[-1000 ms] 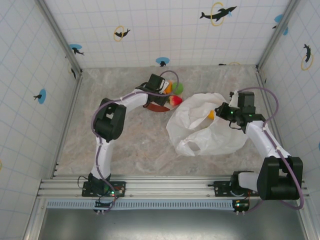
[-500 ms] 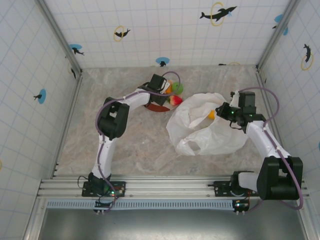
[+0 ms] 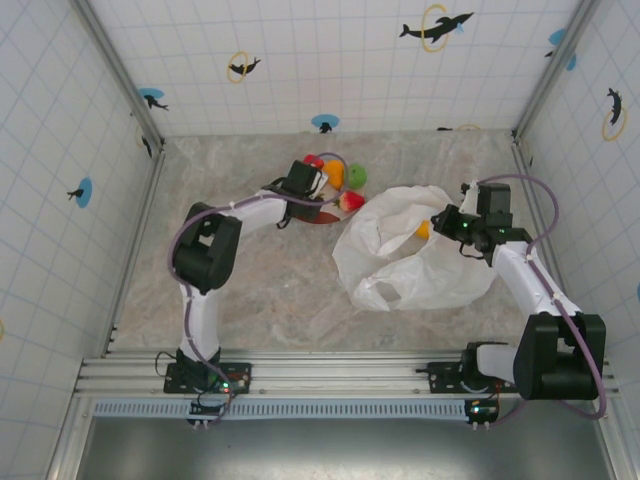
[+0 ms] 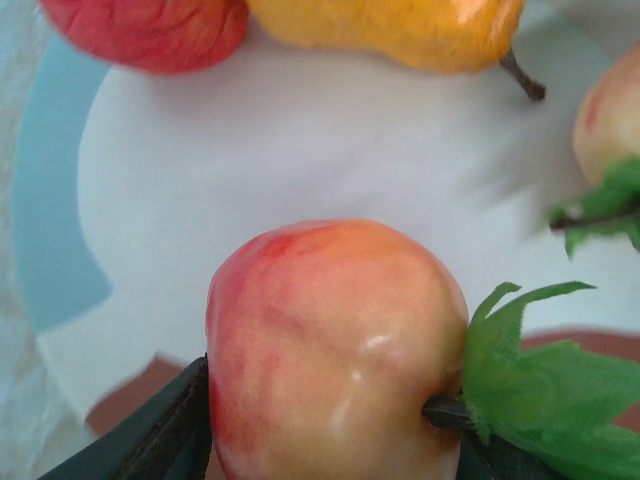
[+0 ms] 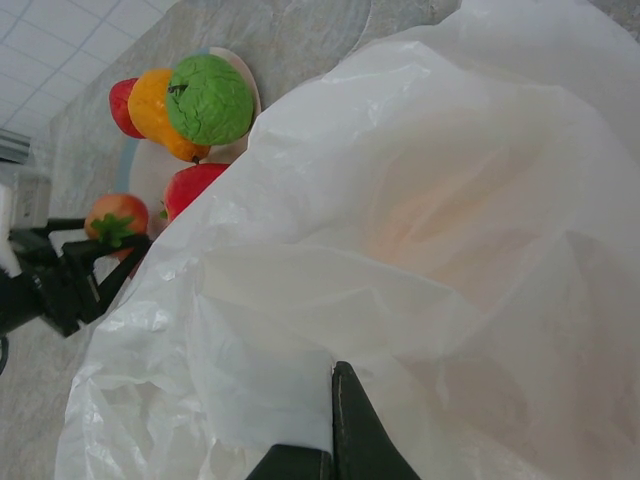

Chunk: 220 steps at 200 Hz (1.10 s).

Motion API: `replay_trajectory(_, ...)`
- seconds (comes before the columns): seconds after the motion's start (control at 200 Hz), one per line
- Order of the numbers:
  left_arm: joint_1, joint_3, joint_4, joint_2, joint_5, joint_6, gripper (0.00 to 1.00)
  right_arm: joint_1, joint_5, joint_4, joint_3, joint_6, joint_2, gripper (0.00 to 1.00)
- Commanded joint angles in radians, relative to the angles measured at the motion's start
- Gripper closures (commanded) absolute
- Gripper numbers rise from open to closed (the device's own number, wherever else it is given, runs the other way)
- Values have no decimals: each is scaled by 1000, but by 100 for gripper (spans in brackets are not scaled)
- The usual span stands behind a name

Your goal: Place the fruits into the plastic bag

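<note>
In the left wrist view a red-yellow apple (image 4: 335, 350) with a green leaf (image 4: 540, 390) sits between the jaws of my left gripper (image 4: 335, 440), whose fingers (image 4: 160, 440) are closing on it. It rests on the plate (image 4: 300, 140), beside a red fruit (image 4: 150, 30) and a yellow pear (image 4: 390, 30). From above, my left gripper (image 3: 305, 185) is over the plate (image 3: 318, 216), near a green apple (image 3: 355, 177) and a red fruit (image 3: 350, 200). The plastic bag (image 3: 420, 255) lies to the right with an orange fruit (image 3: 423, 230) inside. My right gripper (image 3: 452, 225) is shut on the bag's film (image 5: 300, 330).
Tiled walls close the table on three sides, with metal posts at the back corners (image 3: 150, 140). The bag spreads across the right half of the marble tabletop (image 3: 260, 280). Both arm bases stand on the rail at the near edge (image 3: 340, 375).
The left arm's elbow has swung out to the left and its gripper has shifted slightly left over the plate, jaws narrowing onto the red-yellow apple. The right arm and bag have not moved.
</note>
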Motion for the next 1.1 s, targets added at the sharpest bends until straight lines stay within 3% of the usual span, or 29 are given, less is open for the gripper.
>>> replay_trajectory(0.0, -1, -107, 65, -163, 38, -88, 46, -6, -13, 12, 1, 1, -14, 100)
replay_trajectory(0.16, -17, -281, 98, -372, 172, -199, 49, -5, -13, 11, 8, 3, -13, 100)
replay_trajectory(0.31, -94, -441, 126, -547, 309, -258, 48, -2, -17, 15, 16, 5, -7, 100)
replay_trajectory(0.44, -171, -516, 140, -601, 405, -316, 48, 0, -17, 14, 28, 5, 0, 100)
replay_trajectory(0.646, -294, -528, 158, -543, 424, -331, 48, 7, -15, 12, 56, 7, 8, 100)
replay_trajectory(0.981, -379, -416, 200, -325, 495, -320, 48, 20, -13, -3, 82, 15, 15, 100)
replay_trajectory(1.096, -395, -297, 222, -236, 512, -313, 48, 45, -17, 4, 80, 30, 21, 100)
